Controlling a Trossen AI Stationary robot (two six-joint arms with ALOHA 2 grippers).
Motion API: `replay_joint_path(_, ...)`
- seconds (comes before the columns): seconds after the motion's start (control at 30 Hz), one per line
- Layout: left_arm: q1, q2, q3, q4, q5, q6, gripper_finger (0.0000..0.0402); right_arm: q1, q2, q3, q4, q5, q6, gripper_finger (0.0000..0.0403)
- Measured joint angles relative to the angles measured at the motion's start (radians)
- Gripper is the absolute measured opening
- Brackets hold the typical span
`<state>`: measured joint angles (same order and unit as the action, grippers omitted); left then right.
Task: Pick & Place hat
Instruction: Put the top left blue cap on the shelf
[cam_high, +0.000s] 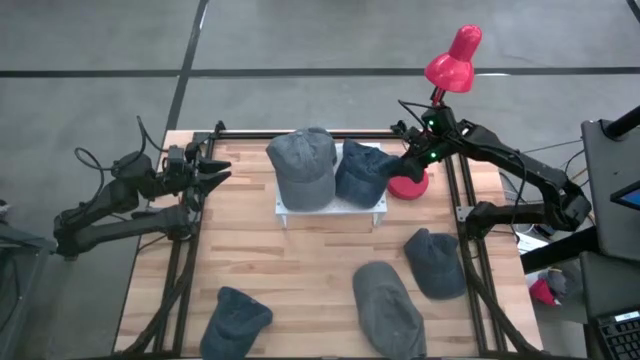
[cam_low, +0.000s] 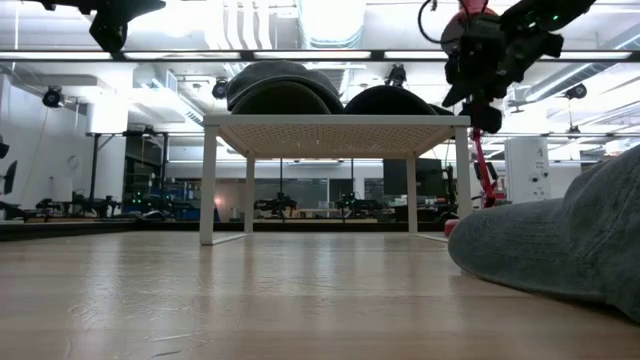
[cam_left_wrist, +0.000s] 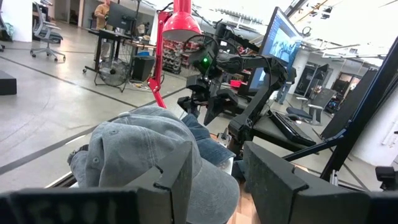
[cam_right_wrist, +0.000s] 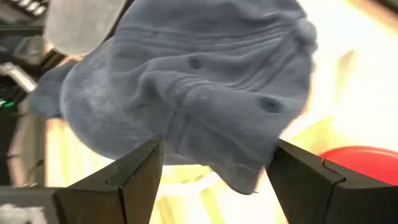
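Right gripper (cam_high: 408, 158) — fingers partly open, holding nothing — hovers just beside the blue hat (cam_high: 362, 172) on the white stand (cam_high: 330, 210). Left gripper (cam_high: 215, 172) waits open at the table's left edge.

Off-task stuff: there's a red desk lamp (cam_high: 452, 58) at the far right corner of the wooden table (cam_high: 310, 255), its round red base (cam_high: 408, 186) sitting on the tabletop right beside the small white perforated stand (cam_high: 330, 208). From the low camera that stand (cam_low: 335, 124) looks like a mini table on four white legs. Behind it all, the room has workstations, a monitor (cam_left_wrist: 283, 37), office chairs (cam_left_wrist: 46, 31), a floor fan (cam_left_wrist: 112, 76) and a person (cam_left_wrist: 99, 12) standing far back.
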<state>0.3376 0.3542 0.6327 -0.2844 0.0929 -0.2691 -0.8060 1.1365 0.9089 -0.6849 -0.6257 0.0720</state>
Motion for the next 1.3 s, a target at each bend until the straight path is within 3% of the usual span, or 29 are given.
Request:
replay_joint_path(0.27,0.000,0.000,0.000,0.000,0.000,0.000,0.0145,0.000,-0.084,0.000,0.000,0.264,0.087,0.0243)
replay_joint_path(0.37,0.000,0.000,0.000,0.000,0.000,0.000,0.0145,0.000,-0.085,0.000,0.000,0.312,0.123,0.0230)
replay_joint_path(0.77,0.000,0.000,0.000,0.000,0.000,-0.004,0.0145,0.004,0.053,0.004,0.093,0.304,0.145,0.0191)
replay_joint_path(1.3,0.000,0.000,0.000,0.000,0.000,-0.012,0.0145,0.005,0.132,0.140,0.100,0.297,0.074,0.0159)
